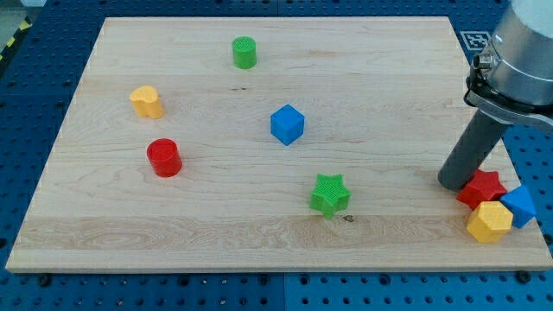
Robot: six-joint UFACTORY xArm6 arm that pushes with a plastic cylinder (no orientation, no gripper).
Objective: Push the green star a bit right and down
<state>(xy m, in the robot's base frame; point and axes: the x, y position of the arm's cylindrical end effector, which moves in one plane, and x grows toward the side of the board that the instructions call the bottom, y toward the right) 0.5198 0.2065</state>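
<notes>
The green star (pixel 329 193) lies on the wooden board (pixel 173 225), right of centre toward the view's bottom. My tip (pixel 454 181) rests on the board far to the star's right, at about the same height in the view. The tip stands just left of the red star (pixel 482 188) at the board's right edge and does not touch the green star.
A blue cube (pixel 287 123) sits above and left of the green star. A green cylinder (pixel 244 52) is near the top. A yellow block (pixel 147 101) and a red cylinder (pixel 163 157) are at the left. A yellow hexagonal block (pixel 489 222) and a blue block (pixel 519 206) cluster by the red star.
</notes>
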